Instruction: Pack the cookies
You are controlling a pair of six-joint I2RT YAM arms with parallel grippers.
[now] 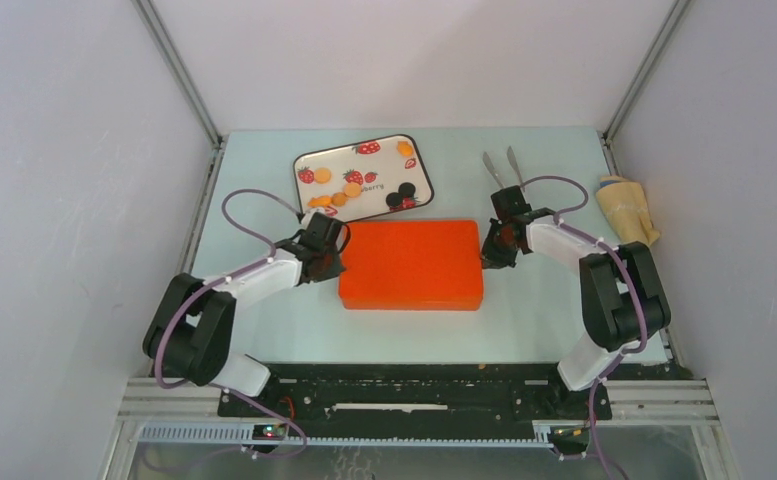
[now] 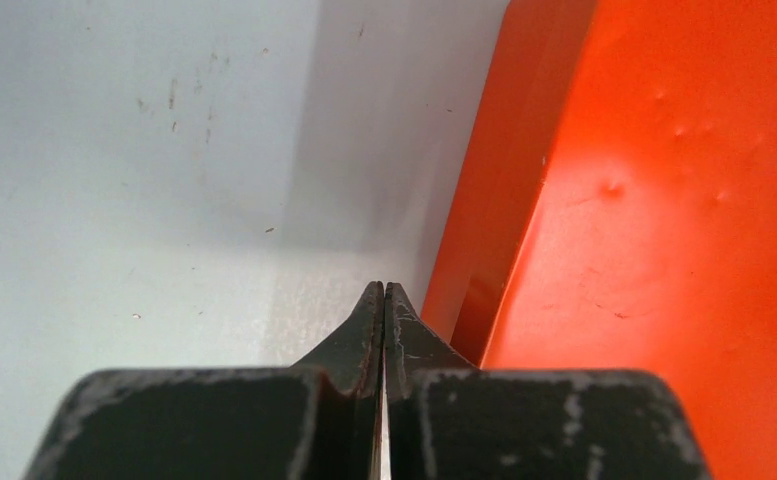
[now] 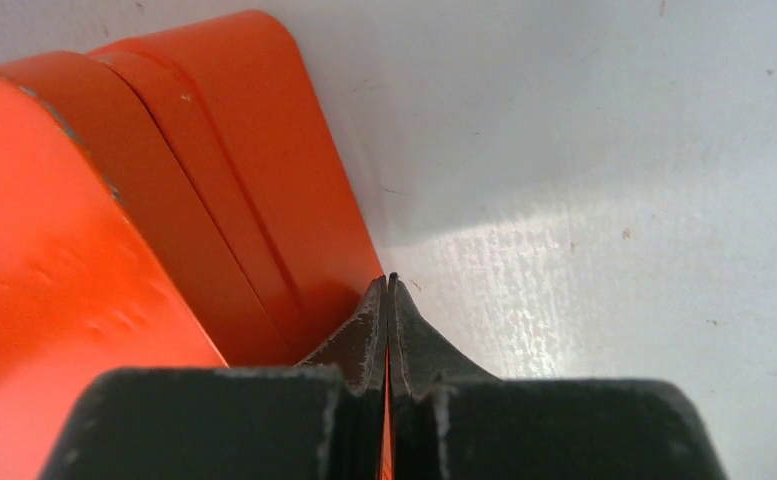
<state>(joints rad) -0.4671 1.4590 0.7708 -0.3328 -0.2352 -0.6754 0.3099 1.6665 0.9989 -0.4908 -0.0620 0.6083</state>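
The left claw (image 2: 384,290) was clenched on nothing, its tips low at the table and just beside the 9 o'clock end wall of the orange lidded box (image 1: 411,265). The right claw (image 3: 388,282) was pinched shut too, apparently empty, tips at the foot of the box's 3 o'clock end. The box's long axis ran 9 to 3 between them, lid down. The cookies (image 1: 349,188), golden-orange with a few black, lay on the strawberry-print tray (image 1: 301,160), at about 12 o'clock from the left claw and near it. From the right claw they lay toward 10, well apart, so the left arm was nearer. Metal tongs (image 1: 502,168) lay at 12 of the right claw.
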